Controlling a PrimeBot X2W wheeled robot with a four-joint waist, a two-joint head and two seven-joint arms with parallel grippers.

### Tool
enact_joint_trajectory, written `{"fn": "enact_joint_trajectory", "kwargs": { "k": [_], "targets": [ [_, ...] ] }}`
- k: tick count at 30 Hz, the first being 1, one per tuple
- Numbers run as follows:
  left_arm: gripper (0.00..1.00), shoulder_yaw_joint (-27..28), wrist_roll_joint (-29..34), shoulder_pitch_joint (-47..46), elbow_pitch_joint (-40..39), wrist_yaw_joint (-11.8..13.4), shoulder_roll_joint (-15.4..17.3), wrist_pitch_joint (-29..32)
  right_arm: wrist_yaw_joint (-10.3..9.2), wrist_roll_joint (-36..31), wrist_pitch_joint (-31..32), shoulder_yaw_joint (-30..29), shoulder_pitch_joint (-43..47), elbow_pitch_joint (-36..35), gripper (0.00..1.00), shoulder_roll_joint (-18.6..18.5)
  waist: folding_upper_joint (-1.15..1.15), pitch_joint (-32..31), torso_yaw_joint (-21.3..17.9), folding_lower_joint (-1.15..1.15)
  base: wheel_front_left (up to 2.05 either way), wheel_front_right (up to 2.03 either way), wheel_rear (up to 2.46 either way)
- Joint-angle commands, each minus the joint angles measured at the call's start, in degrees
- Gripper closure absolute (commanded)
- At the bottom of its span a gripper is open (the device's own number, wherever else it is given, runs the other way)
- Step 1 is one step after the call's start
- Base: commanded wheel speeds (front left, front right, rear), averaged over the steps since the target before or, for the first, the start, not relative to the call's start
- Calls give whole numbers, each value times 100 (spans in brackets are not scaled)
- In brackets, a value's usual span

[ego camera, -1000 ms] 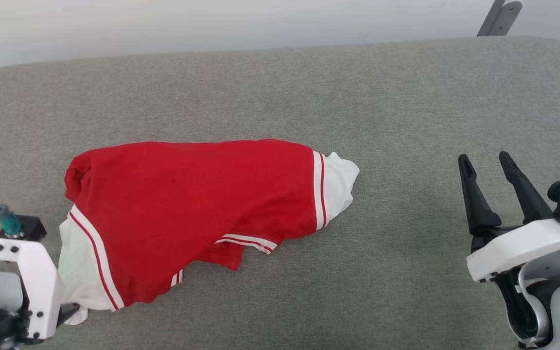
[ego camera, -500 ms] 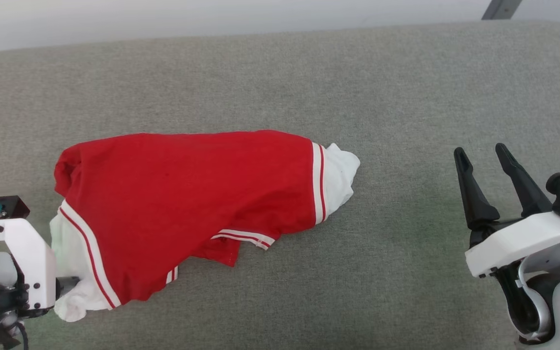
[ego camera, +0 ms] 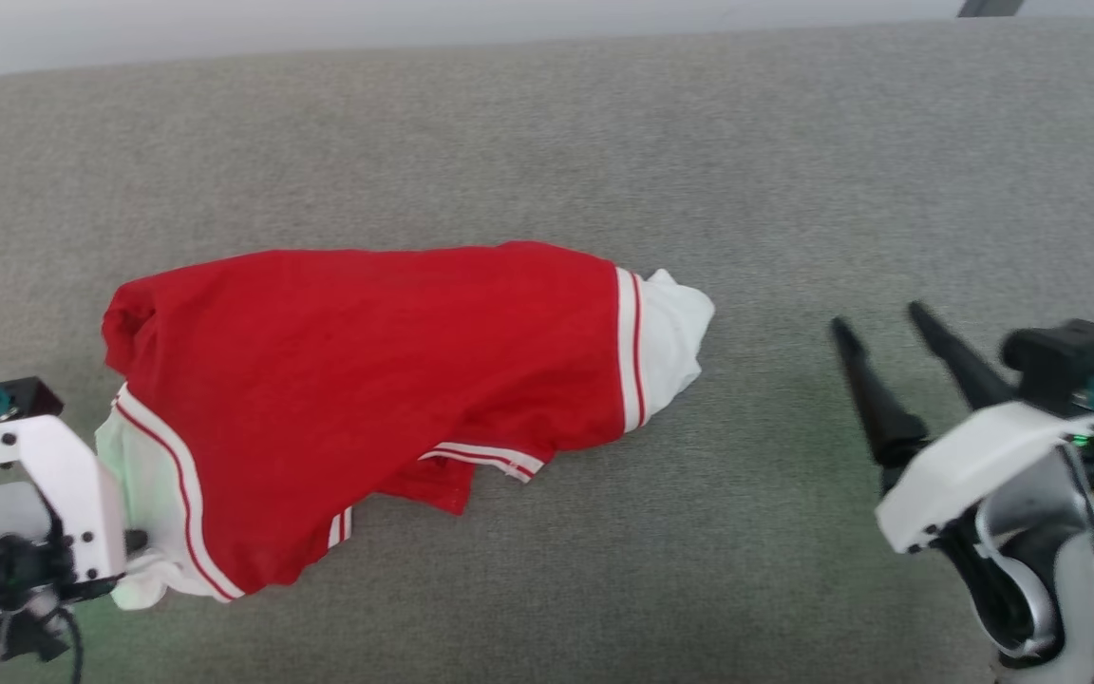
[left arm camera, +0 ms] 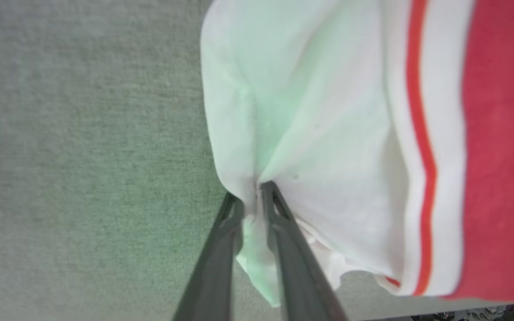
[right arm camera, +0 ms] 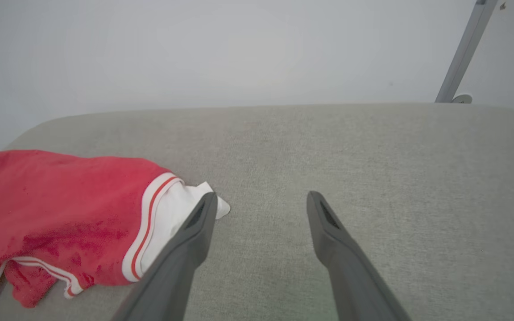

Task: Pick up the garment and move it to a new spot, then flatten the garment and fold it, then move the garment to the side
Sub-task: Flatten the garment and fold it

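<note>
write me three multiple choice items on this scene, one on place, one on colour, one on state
1. Where does the left tool grip the garment?
A. red middle
B. white sleeve end
C. nowhere, it hangs clear

2. What colour is the stripe between the trim's white bands?
A. blue
B. black
C. red

3. How is the right tool?
A. open, empty
B. shut on cloth
C. shut, empty

Key:
1 B, it pinches white cloth.
2 C, a red line runs through the white trim.
3 A, its jaws stand apart over the grey cushion.
</note>
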Motion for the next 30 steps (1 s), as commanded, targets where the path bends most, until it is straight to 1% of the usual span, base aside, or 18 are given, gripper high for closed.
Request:
{"fn": "enact_joint_trajectory", "kwargs": {
  "k": [1, 3, 7, 9, 10, 11, 15, 17, 19, 21, 23, 24, 25, 26, 30],
  "targets": [
    [100, -148, 56, 32, 134, -72, -255, -91, -2, 181, 264, 185, -136, 103, 0, -95, -1, 41, 92, 0, 0, 0, 0],
    [100, -199, 109, -99, 172, -141, -328, -132, -2, 283, 583, 405, -258, 229, 0, -254, -1, 80, 180, 0, 0, 0, 0],
    [100, -273, 187, -377, 234, -246, -452, -230, -3, 651, 1193, 774, -614, 595, 0, -431, -1, 184, 362, 0, 0, 0, 0],
    [100, -324, 235, -514, 251, -318, -552, -292, -2, 685, 1451, 931, -841, 800, 0, -558, -1, 239, 476, 0, 0, 0, 0],
    [100, -342, 256, -577, 256, -357, -603, -313, -2, 759, 1562, 1010, -952, 913, 0, -561, -1, 267, 529, 0, 0, 0, 0],
    [100, -342, 256, -577, 256, -357, -603, -313, -2, 759, 1562, 1010, -952, 913, 0, -561, -1, 267, 529, 0, 0, 0, 0],
    [100, -460, 333, -802, 323, -477, -784, -370, -3, 739, 1881, 1278, -1376, 1365, 0, -722, -1, 375, 748, 0, 0, 0, 0],
    [100, -486, 346, -886, 359, -529, -873, -429, -2, 825, 2026, 1433, -1559, 1598, 0, -721, -1, 426, 841, 0, 0, 0, 0],
    [100, -530, 379, -957, 415, -584, -953, -469, -3, 726, 2142, 1646, -1756, 1836, 0, -860, -1, 475, 931, 0, 0, 0, 0],
    [100, -553, 374, -1008, 471, -633, -1029, -524, -4, 801, 2247, 1793, -1877, 2143, 0, -821, -1, 513, 1001, 0, 0, 0, 0],
    [100, -587, 392, -1051, 547, -684, -1083, -558, -2, 791, 2371, 2027, -1994, 2465, 0, -864, -1, 541, 1053, 0, 0, 0, 0],
    [100, -599, 394, -1067, 587, -707, -1118, -582, -2, 847, 2412, 2091, -2031, 2666, 4, -849, -1, 546, 1072, 0, 0, 0, 0],
    [100, -599, 390, -1078, 632, -721, -1146, -620, -2, 877, 2409, 2185, -2094, 2803, 57, -847, -1, 548, 1092, 0, 0, 0, 0],
    [100, -602, 393, -1095, 678, -745, -1167, -655, -2, 908, 2398, 2288, -2160, 2929, 100, -865, -1, 546, 1109, 0, 0, 0, 0],
    [100, -593, 436, -1189, 854, -806, -1150, -808, -9, 1111, 2214, 2245, -2436, 3273, 100, -931, -1, 441, 1145, 0, 0, 0, 0]
  ]
}}
